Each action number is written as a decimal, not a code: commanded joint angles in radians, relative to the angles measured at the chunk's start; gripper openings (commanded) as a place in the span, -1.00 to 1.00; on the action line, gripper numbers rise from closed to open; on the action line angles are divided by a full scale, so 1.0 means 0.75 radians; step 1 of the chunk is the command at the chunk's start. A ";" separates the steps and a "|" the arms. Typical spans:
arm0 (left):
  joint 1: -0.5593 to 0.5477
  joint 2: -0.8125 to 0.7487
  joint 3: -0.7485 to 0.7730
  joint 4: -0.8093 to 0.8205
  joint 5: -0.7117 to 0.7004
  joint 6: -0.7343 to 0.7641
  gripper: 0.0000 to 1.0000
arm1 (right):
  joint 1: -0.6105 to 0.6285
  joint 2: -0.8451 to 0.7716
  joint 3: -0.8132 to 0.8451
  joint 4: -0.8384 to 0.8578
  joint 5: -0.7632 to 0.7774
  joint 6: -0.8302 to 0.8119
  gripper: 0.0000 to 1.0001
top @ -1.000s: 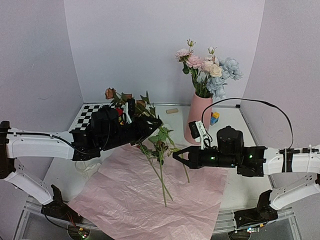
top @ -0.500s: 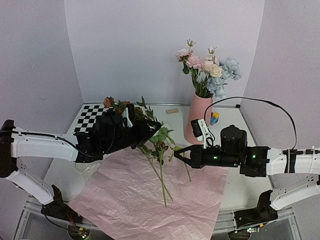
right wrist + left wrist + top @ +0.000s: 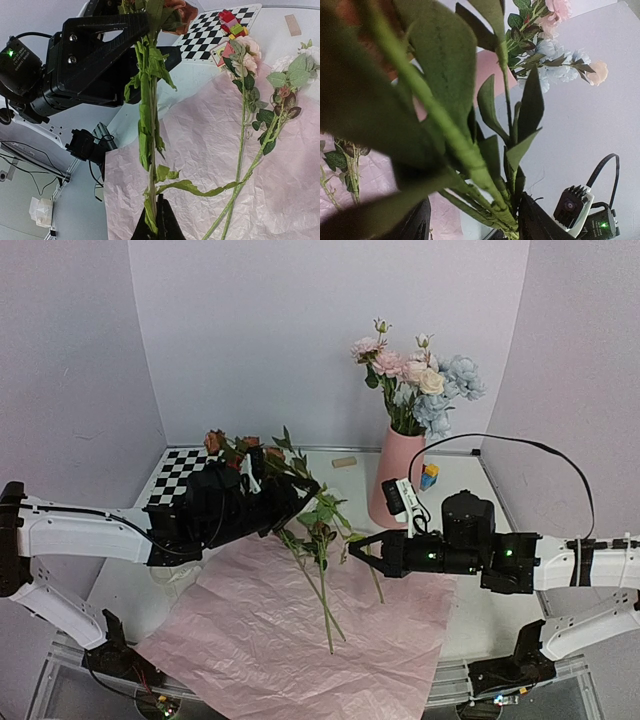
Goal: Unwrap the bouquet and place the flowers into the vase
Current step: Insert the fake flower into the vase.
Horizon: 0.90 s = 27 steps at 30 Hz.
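Observation:
My left gripper [image 3: 300, 495] is above the table's middle with its jaws apart. A bunch of green stems [image 3: 485, 175] with rusty brown blooms [image 3: 215, 440] runs between the jaws and leans on one finger [image 3: 535, 222]. My right gripper [image 3: 352, 544] is shut on the lower end of that same stem [image 3: 150, 125]. The pink vase [image 3: 392, 485] stands at the back right, holding pink, cream and blue flowers [image 3: 415, 370]. Two more flowers [image 3: 325, 590] lie on the bouquet's pink paper [image 3: 260, 640], which is spread flat.
A checkerboard mat [image 3: 185, 470] lies at the back left. Toy blocks [image 3: 430, 476] stand to the right of the vase, and a small wooden piece [image 3: 344, 462] lies near the back wall. Walls close in the back and both sides.
The left jaws have spread wider around the stems. The brown blooms have shifted slightly left and down. The right gripper has stayed shut on the stem end and edged a little to the right.

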State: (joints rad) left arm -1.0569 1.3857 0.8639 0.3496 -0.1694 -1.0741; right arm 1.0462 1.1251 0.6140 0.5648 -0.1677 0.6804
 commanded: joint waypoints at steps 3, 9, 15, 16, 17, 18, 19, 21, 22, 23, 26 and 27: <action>0.006 -0.054 0.070 0.049 -0.063 -0.008 0.19 | 0.009 -0.034 -0.005 0.039 0.011 -0.016 -1.00; 0.006 -0.077 0.087 0.059 -0.056 -0.001 0.46 | 0.008 -0.035 -0.013 0.039 0.016 -0.014 -1.00; 0.007 -0.107 0.083 0.067 -0.046 -0.027 0.44 | 0.009 -0.028 -0.012 0.039 0.024 -0.015 -1.00; 0.007 -0.111 0.083 0.070 -0.041 -0.036 0.44 | 0.009 -0.026 -0.011 0.039 0.024 -0.015 -1.00; 0.007 -0.111 0.082 0.073 -0.037 -0.042 0.43 | 0.010 -0.026 -0.010 0.039 0.026 -0.014 -1.00; 0.007 -0.113 0.083 0.074 -0.036 -0.048 0.40 | 0.010 -0.026 -0.009 0.039 0.026 -0.014 -1.00; 0.008 -0.114 0.082 0.074 -0.037 -0.056 0.39 | 0.009 -0.025 -0.008 0.039 0.026 -0.016 -1.00; 0.010 -0.116 0.077 0.075 -0.040 -0.069 0.38 | 0.009 -0.027 -0.004 0.039 0.029 -0.015 -1.00; 0.012 -0.113 0.074 0.073 -0.042 -0.077 0.37 | 0.009 -0.028 -0.004 0.039 0.028 -0.016 -1.00; 0.014 -0.111 0.071 0.073 -0.042 -0.086 0.37 | 0.009 -0.029 -0.004 0.039 0.029 -0.016 -1.00; 0.024 -0.091 0.059 0.074 -0.036 -0.122 0.36 | 0.009 -0.030 -0.002 0.039 0.024 -0.016 -1.00; 0.030 -0.084 0.057 0.074 -0.032 -0.132 0.34 | 0.010 -0.031 -0.001 0.039 0.023 -0.018 -1.00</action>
State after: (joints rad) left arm -1.0501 1.3342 0.8825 0.3676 -0.1950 -1.1311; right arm 1.0462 1.1244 0.6044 0.5616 -0.1570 0.6804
